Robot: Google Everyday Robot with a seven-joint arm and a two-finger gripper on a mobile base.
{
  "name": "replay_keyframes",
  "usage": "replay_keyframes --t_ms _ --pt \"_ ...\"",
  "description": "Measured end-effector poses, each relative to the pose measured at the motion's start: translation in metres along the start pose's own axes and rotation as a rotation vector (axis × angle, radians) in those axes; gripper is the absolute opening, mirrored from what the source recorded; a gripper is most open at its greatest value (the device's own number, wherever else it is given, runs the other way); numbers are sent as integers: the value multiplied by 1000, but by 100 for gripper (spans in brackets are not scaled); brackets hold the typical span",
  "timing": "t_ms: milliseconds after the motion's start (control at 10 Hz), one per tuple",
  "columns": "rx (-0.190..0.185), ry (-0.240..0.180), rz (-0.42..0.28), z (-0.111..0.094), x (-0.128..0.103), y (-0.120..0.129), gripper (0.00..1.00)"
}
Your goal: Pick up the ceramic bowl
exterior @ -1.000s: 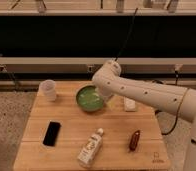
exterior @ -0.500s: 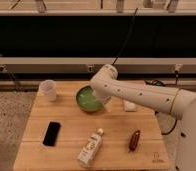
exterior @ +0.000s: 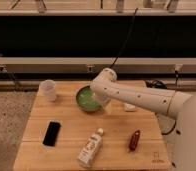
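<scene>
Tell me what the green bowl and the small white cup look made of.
Green bowl: likely glazed ceramic, going by its glossy sheen. White cup: probably thin plastic, since it looks translucent and dull. The gripper is above the bowl's rim, on the side away from the cup.

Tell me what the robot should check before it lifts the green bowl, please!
1. Gripper at the bowl: not yet. The gripper is still above the right rim of the ceramic bowl.
2. Bowl upright: ok. It sits level on the wooden table, opening upward.
3. Bowl really held: cannot tell. The arm hides the spot where gripper and bowl would meet.
4. Cup out of the way: ok. The white cup stands apart, to the bowl's left in the picture.
5. Other things out of the way: ok. The black phone and the bottle lie nearer the front edge, not touching the bowl.
</scene>
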Motion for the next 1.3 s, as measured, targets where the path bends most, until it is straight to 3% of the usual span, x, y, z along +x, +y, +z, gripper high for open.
replay_keyframes --t_ms 1300 --pt "-28 -8 -63 24 -1 5 80"
